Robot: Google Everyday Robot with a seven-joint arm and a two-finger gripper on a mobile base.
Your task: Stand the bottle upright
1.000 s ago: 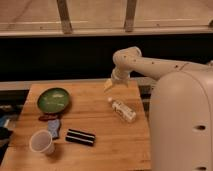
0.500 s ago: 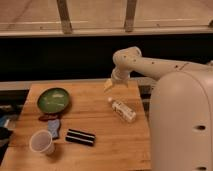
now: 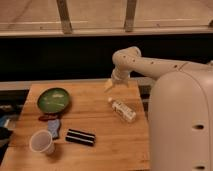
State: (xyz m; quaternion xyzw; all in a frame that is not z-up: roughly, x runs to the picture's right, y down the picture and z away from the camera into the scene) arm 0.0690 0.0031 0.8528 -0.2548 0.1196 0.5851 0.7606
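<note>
We see our gripper (image 3: 110, 84) hanging over the far side of the wooden table (image 3: 100, 156), just past the bottle (image 3: 123, 110), which lies near the right edge. Bare wood runs along the bottle's left and near sides, so a gripper could pass there. Our big white body (image 3: 180, 125) blocks the right. On the left sit a green plate (image 3: 53, 99), a blue thing (image 3: 54, 128) and a white cup (image 3: 42, 142). A black striped thing (image 3: 80, 137) lies near the middle, apart from the bottle.
</note>
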